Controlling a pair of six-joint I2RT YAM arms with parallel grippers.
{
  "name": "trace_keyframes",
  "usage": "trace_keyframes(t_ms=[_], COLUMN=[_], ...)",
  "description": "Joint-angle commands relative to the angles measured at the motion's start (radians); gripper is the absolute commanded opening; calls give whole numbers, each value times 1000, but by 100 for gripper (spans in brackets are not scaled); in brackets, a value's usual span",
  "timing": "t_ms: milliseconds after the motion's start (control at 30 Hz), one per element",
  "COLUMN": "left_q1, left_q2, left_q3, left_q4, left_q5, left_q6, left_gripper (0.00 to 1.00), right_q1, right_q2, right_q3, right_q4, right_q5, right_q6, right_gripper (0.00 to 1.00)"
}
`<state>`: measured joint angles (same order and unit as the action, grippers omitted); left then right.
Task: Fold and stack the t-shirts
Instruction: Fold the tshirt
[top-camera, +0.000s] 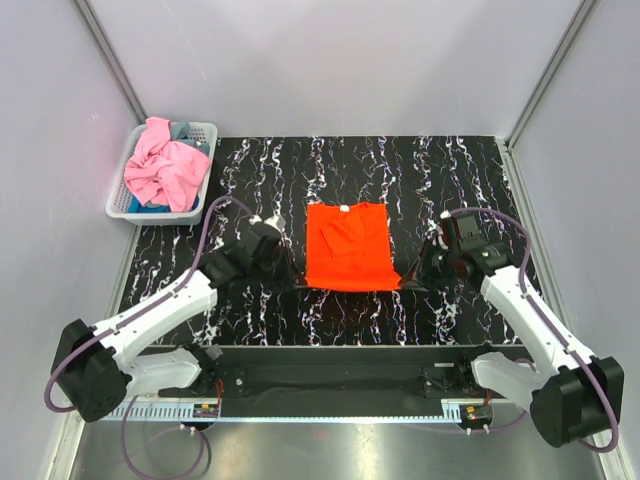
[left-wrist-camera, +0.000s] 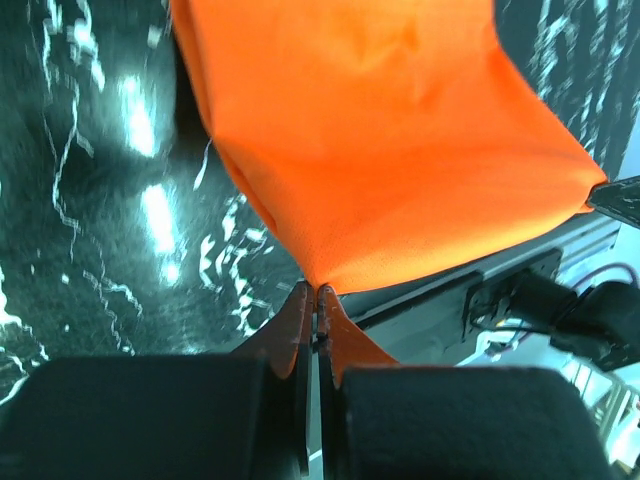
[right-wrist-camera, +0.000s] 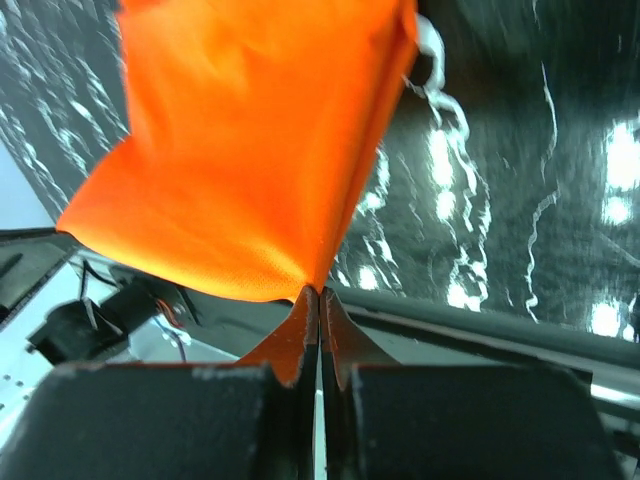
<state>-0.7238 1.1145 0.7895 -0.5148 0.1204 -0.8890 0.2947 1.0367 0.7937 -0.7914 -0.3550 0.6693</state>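
The orange t-shirt (top-camera: 347, 245) lies on the black marbled table, its near edge lifted and stretched between both grippers. My left gripper (top-camera: 296, 283) is shut on its near left corner; in the left wrist view the cloth (left-wrist-camera: 390, 140) runs into the closed jaws of the gripper (left-wrist-camera: 313, 292). My right gripper (top-camera: 408, 281) is shut on the near right corner; the right wrist view shows the cloth (right-wrist-camera: 250, 150) pinched at the gripper (right-wrist-camera: 319, 292). The pink t-shirt (top-camera: 165, 167) lies crumpled in the basket, with blue-grey cloth (top-camera: 186, 133) under it.
The white lattice basket (top-camera: 118, 200) stands at the table's far left corner. Grey walls enclose the table on three sides. A black rail (top-camera: 330, 370) runs along the near edge between the arm bases.
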Motion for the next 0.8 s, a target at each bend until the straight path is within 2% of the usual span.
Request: trace_keyframes(t_ms=[0,200,367,533,600,767], left_q1=[15,109,210,264,293,359], left_q2=[39,139,255,405,455,600], left_q3=[99,250,365,526,572,697], left_q4=[-33,-39,10,35,27,121], left_q5=[-64,-67,13,74,74,176], left_q6=[45,104,160,238,249,257], left_gripper=[0,0,0,0,0,0], right_q1=[4,3,-5,-34,-46,-89], right_q2=[40,201,385,578,629,795], right_q3=[122,323,493,694,777,909], right_q4=[-26,-20,-12,-29,-35,-34], right_q5=[77,129,154,156,139,110], right_q6=[-22,-66,-112,-171,-194,-218], right_gripper=[0,0,0,0,0,0])
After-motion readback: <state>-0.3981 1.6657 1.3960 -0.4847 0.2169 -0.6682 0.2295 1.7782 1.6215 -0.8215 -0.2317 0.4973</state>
